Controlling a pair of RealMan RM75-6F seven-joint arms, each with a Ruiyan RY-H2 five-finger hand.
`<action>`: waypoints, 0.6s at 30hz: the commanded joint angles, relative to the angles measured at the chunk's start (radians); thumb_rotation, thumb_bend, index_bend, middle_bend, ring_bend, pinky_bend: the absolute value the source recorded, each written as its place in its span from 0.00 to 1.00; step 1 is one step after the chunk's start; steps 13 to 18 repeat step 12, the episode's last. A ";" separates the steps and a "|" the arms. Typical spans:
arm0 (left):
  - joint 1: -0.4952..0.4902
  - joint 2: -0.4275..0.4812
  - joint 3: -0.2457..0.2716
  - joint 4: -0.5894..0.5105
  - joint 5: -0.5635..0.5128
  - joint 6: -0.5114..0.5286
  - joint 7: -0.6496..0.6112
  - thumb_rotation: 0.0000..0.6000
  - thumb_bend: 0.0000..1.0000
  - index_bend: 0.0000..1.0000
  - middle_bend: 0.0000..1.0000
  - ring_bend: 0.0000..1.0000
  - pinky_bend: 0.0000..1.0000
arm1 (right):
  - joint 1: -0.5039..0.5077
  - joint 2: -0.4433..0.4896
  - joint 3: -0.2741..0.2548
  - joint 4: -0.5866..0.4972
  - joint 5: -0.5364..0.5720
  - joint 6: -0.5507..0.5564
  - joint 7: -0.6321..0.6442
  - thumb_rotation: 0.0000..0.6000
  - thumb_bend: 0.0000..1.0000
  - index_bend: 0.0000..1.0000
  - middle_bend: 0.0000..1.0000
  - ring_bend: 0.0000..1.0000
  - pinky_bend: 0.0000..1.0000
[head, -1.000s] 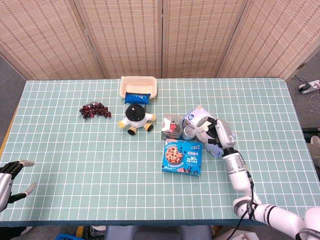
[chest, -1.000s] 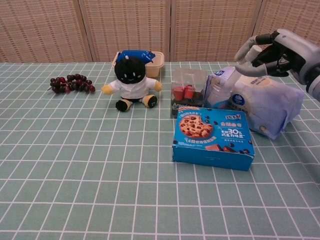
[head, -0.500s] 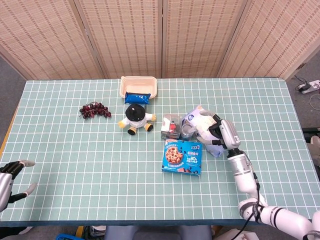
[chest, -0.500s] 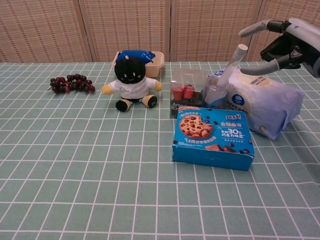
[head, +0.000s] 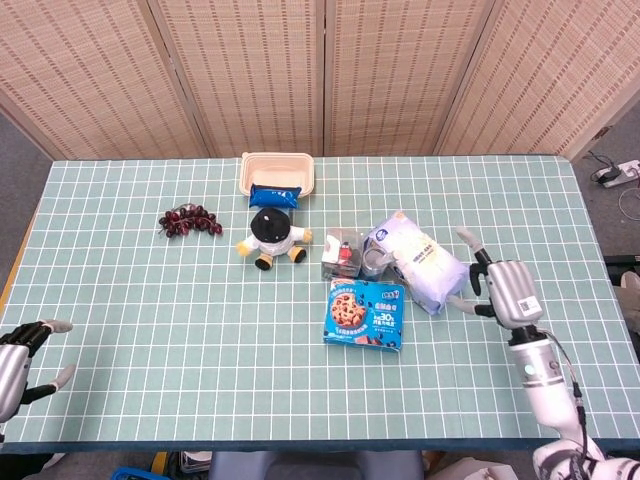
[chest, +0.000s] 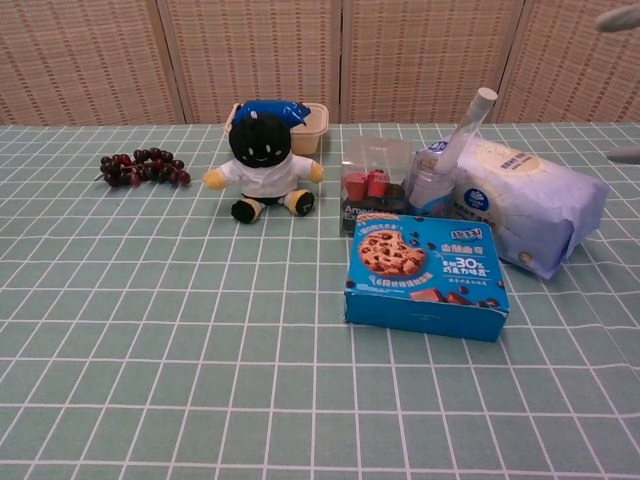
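Your right hand (head: 508, 290) has pulled back off the pale lilac plastic wipes pack (head: 422, 261) and now sits just beside it at its 3 o'clock, fingers spread wide and holding nothing. That pack lies on the green checked table (head: 150, 300), at 1 o'clock from the blue cardboard cookie box (head: 365, 312). Your left hand (head: 14, 362) rests open at the table's 8 o'clock edge.

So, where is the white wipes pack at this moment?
The white wipes pack lies right of centre in the head view, between the small bottle and the open right hand, untouched.
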 joint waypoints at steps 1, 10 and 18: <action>0.000 -0.001 -0.001 -0.001 -0.001 0.001 0.003 1.00 0.24 0.40 0.35 0.33 0.44 | -0.079 0.072 -0.069 -0.056 -0.048 0.069 -0.071 1.00 0.00 0.45 0.69 0.76 0.88; -0.003 -0.016 0.001 0.001 0.000 -0.004 0.036 1.00 0.24 0.40 0.35 0.33 0.44 | -0.203 0.186 -0.201 -0.080 -0.133 0.125 -0.116 1.00 0.00 0.45 0.50 0.48 0.43; -0.003 -0.020 0.002 0.001 0.000 -0.005 0.046 1.00 0.24 0.40 0.35 0.33 0.44 | -0.227 0.180 -0.207 -0.061 -0.150 0.158 -0.111 1.00 0.01 0.45 0.50 0.47 0.43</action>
